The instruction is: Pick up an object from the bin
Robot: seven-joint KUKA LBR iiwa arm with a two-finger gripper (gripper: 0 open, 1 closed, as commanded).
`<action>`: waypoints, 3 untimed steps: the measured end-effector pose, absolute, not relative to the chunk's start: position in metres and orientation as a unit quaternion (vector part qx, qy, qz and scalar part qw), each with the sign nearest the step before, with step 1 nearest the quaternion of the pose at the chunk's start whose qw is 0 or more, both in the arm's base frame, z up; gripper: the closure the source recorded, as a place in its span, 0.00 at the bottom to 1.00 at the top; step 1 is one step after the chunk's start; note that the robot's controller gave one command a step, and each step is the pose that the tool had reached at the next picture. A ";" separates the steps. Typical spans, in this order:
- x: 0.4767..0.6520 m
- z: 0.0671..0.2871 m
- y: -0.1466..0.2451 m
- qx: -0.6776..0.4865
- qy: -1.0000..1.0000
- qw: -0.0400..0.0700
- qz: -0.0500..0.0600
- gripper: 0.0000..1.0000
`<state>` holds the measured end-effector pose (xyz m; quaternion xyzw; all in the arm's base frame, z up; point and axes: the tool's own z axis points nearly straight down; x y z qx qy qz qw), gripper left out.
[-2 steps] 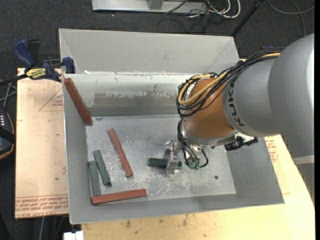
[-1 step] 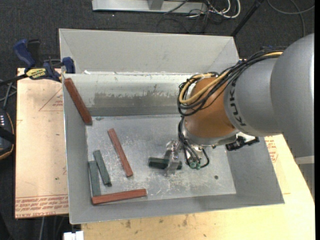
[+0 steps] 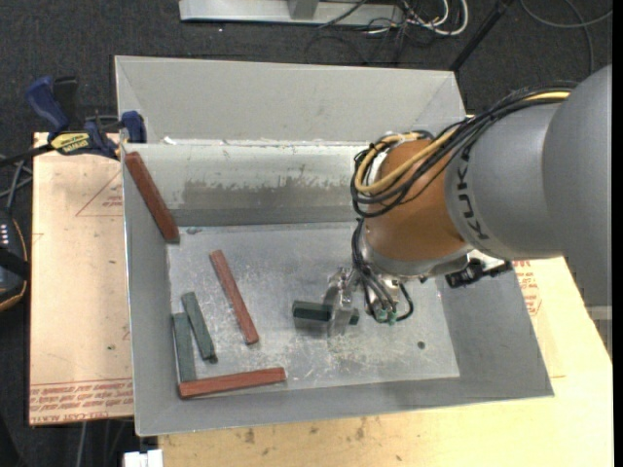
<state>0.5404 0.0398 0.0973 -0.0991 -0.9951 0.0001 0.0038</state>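
My gripper [image 3: 343, 305] is low over the bin floor, right of the middle. It sits under the orange wrist cover, at the right end of a small dark grey-green block [image 3: 310, 312]. The block lies flat on the floor and juts out to the left from the gripper. Whether the block is clamped cannot be made out. A reddish-brown bar [image 3: 234, 297] lies diagonally on the floor some way to the left of the block.
Two dark grey-green bars [image 3: 200, 326] [image 3: 183, 348] lie side by side near the left wall. A reddish-brown bar [image 3: 232, 382] lies along the front edge, and another [image 3: 151, 197] leans in the back left corner. The arm covers the bin's right part.
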 end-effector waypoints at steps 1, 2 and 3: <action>0.542 0.117 0.040 -0.099 -0.995 0.001 0.000 1.00; 0.543 0.135 0.040 -0.099 -0.995 0.000 -0.001 1.00; 0.542 0.151 0.040 -0.099 -0.995 0.001 0.000 1.00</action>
